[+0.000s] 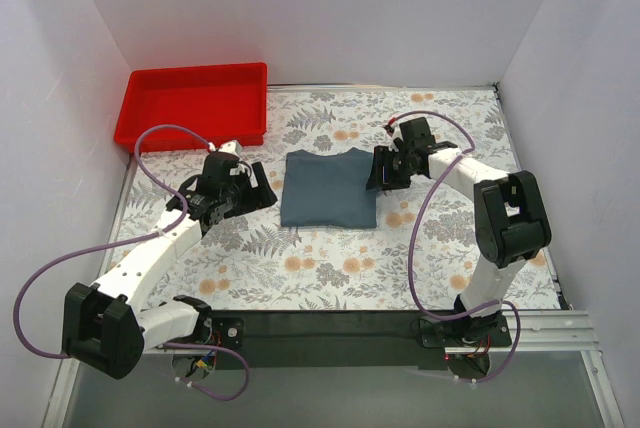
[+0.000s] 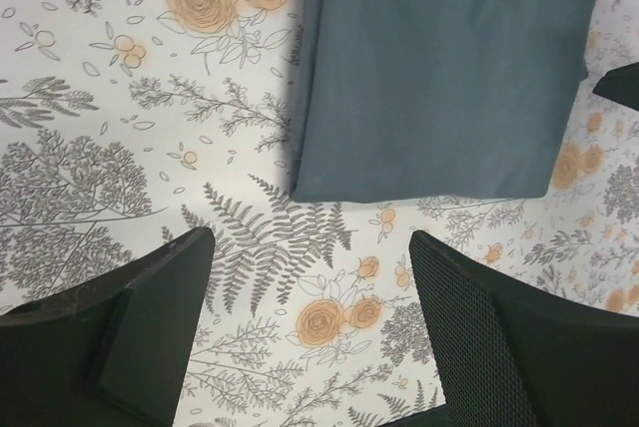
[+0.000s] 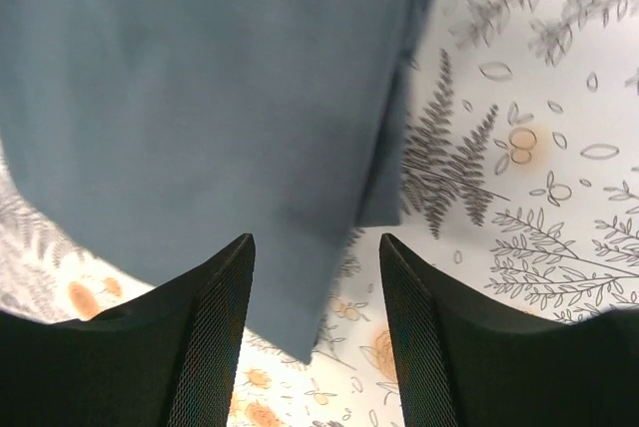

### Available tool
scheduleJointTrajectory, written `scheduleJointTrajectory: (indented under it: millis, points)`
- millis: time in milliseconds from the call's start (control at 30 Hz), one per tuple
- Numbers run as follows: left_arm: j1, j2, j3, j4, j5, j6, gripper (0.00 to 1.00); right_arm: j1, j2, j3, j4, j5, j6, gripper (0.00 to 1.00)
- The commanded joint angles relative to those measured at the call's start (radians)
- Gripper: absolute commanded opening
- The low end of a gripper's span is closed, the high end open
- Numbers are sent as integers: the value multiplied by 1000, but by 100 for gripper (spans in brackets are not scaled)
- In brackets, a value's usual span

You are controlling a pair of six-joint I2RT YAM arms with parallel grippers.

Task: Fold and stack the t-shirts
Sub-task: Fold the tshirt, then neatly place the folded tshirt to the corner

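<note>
One slate blue-grey t-shirt (image 1: 328,188) lies as a folded rectangle in the middle of the floral table cloth. My left gripper (image 1: 262,191) hovers just left of it, open and empty. In the left wrist view the shirt (image 2: 439,68) lies ahead of the open left gripper (image 2: 310,237), with bare cloth between the jaws. My right gripper (image 1: 378,170) is at the shirt's right edge. In the right wrist view the gripper (image 3: 315,242) is open above a corner of the shirt (image 3: 200,98), not closed on it.
A red tray (image 1: 192,105) stands at the back left, empty as far as I can see. White walls close in the table on the left, back and right. The floral cloth (image 1: 330,268) spreads in front of the shirt.
</note>
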Motion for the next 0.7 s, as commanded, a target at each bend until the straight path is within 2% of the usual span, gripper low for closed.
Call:
scheduleJointTrajectory:
  millis: [0, 333, 533, 633, 667]
  points:
    - [1, -49, 2, -56, -59, 28, 73, 7, 42, 43, -56, 52, 16, 51]
    - [3, -49, 0, -51, -39, 32, 73, 58, 176, 111, -53, 55, 10, 49]
    - [1, -58, -20, -53, -39, 35, 73, 74, 231, 162, -68, 84, -2, 43]
    - [3, -58, -25, -54, -34, 35, 73, 71, 246, 200, -106, 153, -37, 33]
    - [3, -58, -25, -56, -33, 34, 73, 67, 249, 211, -119, 186, -69, 23]
